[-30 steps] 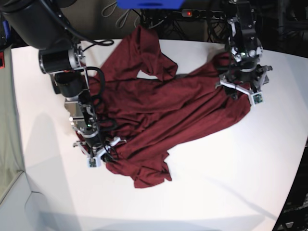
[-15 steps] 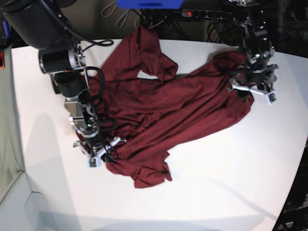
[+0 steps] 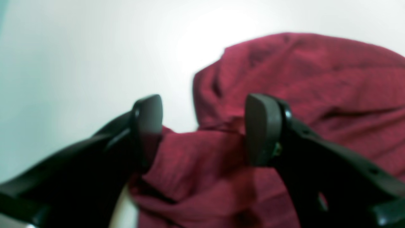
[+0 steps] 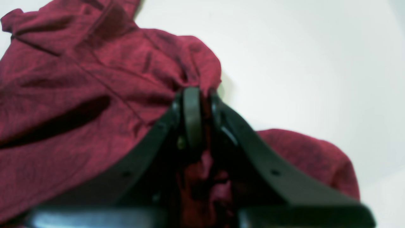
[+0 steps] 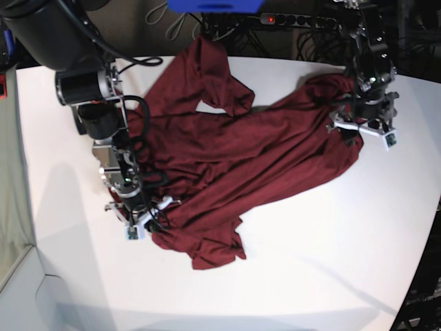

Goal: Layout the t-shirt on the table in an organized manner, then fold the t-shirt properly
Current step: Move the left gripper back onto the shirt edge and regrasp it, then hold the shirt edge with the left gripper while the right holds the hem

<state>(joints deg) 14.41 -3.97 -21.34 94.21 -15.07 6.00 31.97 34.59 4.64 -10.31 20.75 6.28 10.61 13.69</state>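
On broad white table [image 5: 289, 262], my right gripper [image 4: 197, 104] pinches crumpled dark maroon knit t-shirt [image 5: 234, 158]; left gripper [image 3: 204, 126] spread wide, empty. Grab edge, pull apart slowly.

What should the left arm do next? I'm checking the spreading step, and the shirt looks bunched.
Probably lower the left pincer and close it on the shirt edge. Its jaws stand open over a fold near the table, gripping nothing, while the right pincer is already shut on the opposite edge, ready to pull apart.
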